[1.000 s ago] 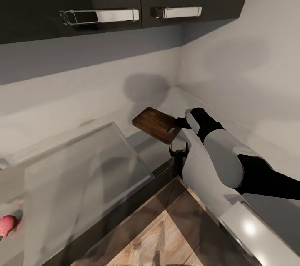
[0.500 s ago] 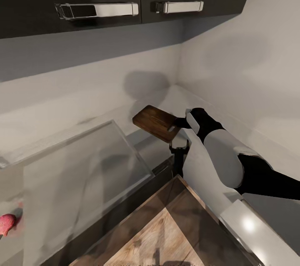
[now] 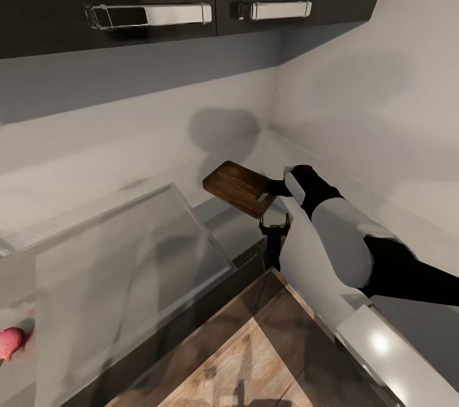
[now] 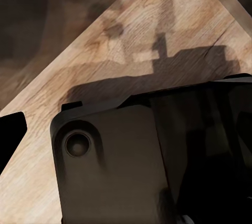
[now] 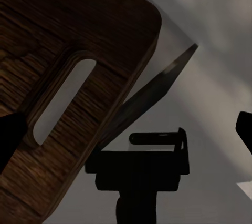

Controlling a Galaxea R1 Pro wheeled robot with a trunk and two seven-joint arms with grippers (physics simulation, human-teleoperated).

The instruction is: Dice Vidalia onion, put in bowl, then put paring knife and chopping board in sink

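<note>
- Closest to me is the wooden floor (image 3: 255, 356), low in my head view.
- My left wrist view looks down at that floor. A dark block sits in front, and I cannot tell how my left gripper's jaws stand.
- Far off at my left side, a pinkish-red lump, the Vidalia onion (image 3: 11, 341), lies on a grey surface.
- Farther out is the steel drainboard (image 3: 121, 267) of the sink, flat and shiny.
- My right gripper (image 3: 275, 188) is at the handle end of the chopping board (image 3: 239, 188), jaws open, near the corner of the countertop (image 3: 299, 254).
- The board is dark brown with rounded corners. In my right wrist view I see its slot hole (image 5: 60, 98) up close.
- I think I am on an early step, with the onion still whole.
- I still need to dice the onion before the board goes into the sink.
</note>
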